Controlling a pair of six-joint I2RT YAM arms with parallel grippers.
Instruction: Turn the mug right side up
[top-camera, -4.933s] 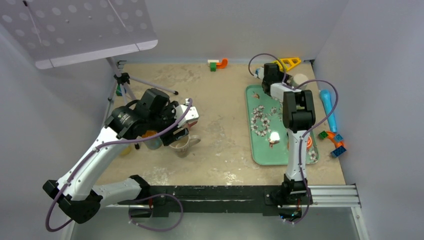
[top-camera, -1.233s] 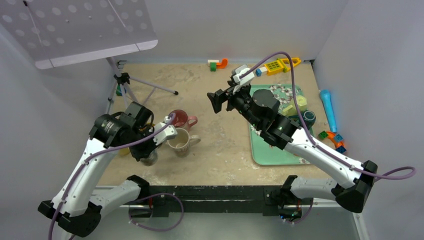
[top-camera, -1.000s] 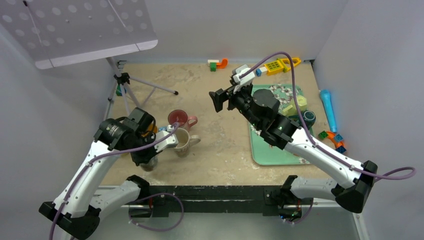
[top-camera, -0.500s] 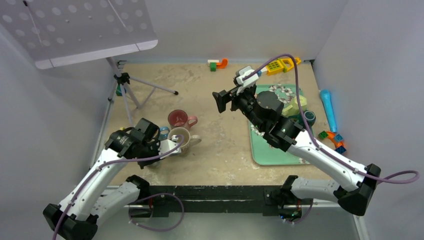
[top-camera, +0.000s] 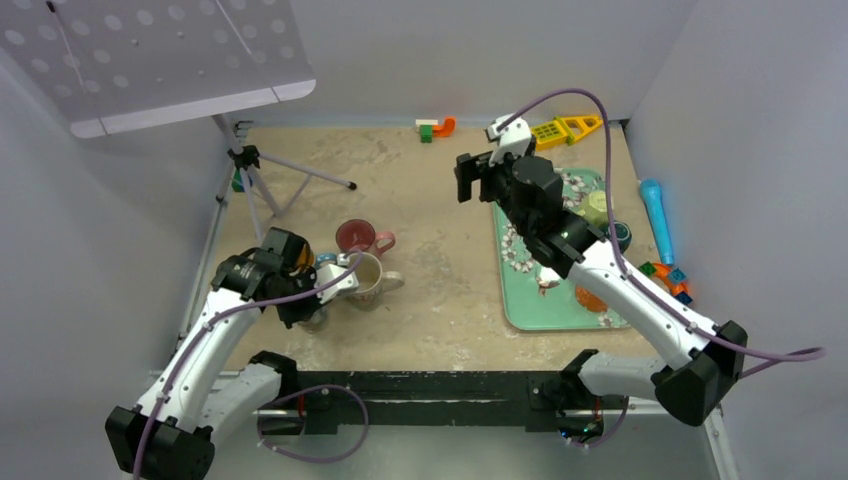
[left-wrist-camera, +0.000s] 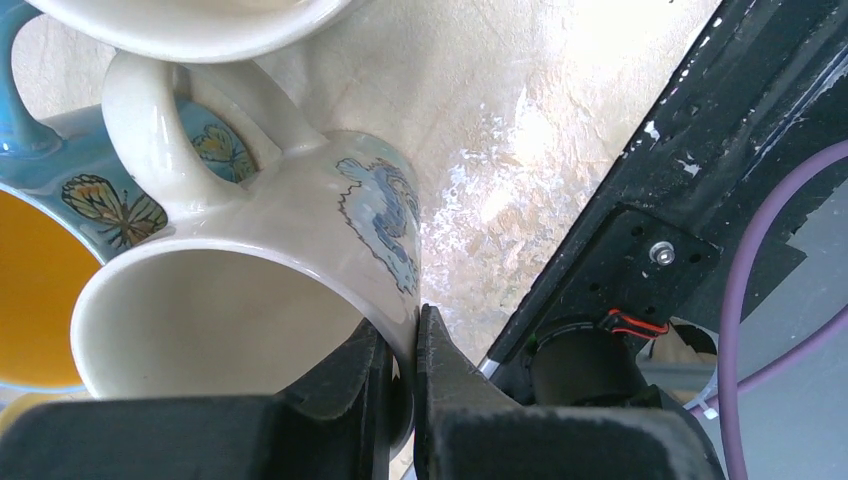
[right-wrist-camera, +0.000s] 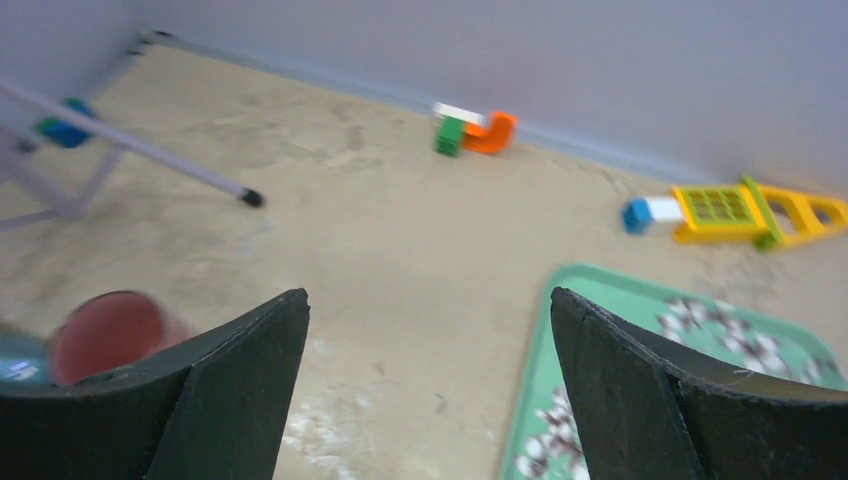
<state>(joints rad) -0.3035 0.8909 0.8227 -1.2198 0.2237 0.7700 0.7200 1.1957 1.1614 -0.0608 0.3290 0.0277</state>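
Mug (left-wrist-camera: 300, 220) pinched by rim in left gripper (left-wrist-camera: 400, 340) at 4 o'clock, looks upright; right gripper (right-wrist-camera: 425, 300) wide open, empty.

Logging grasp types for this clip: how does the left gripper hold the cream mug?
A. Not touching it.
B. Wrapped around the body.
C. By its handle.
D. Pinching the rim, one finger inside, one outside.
D: the left wrist view shows the left gripper shut on the rim of the cream mug, a finger each side, its handle free.
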